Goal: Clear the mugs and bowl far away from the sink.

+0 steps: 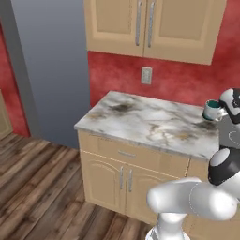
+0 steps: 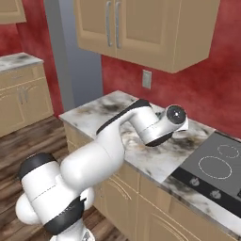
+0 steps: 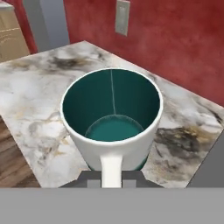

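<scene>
One white mug with a dark teal inside hangs upright over the marble counter, its handle pointing back at the hand. My gripper is shut on the mug at the handle side, and the mug's body sits beyond the fingers. From the left base view the mug shows at the far right, held by the gripper just above the counter's right end. The bowl, the sink and any other mug are out of view.
The marble counter tops cream base cabinets. A black cooktop lies to its right. A red wall with an outlet and upper cabinets stand behind. A tall grey panel borders the left.
</scene>
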